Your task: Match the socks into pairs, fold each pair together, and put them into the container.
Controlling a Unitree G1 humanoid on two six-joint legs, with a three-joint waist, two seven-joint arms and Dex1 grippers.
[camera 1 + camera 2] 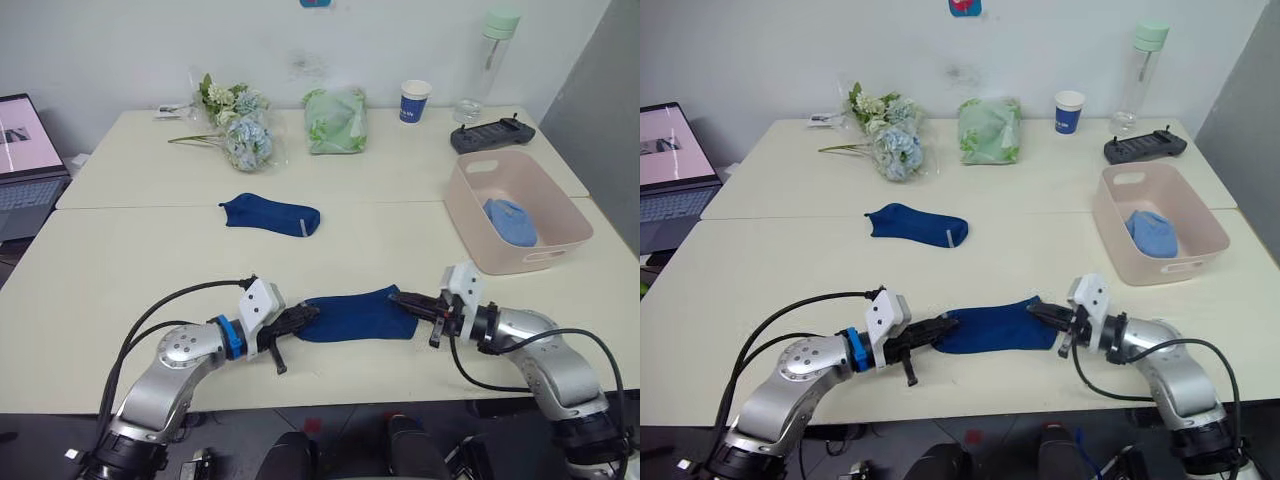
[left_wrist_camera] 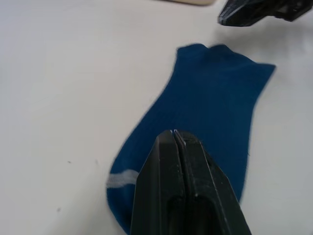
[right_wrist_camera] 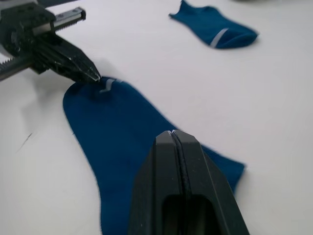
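Table [image 1: 120, 270] front: both closed claws flank navy sock [image 1: 355, 315].

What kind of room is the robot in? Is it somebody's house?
Probably an office or lab room, not a home. Two plain pale tables are pushed together against a bare wall, an open laptop sits on a desk beside them, and a black handheld controller lies near a paper cup.

sock [image 1: 358, 314] between pincers, container [image 1: 470, 228] right
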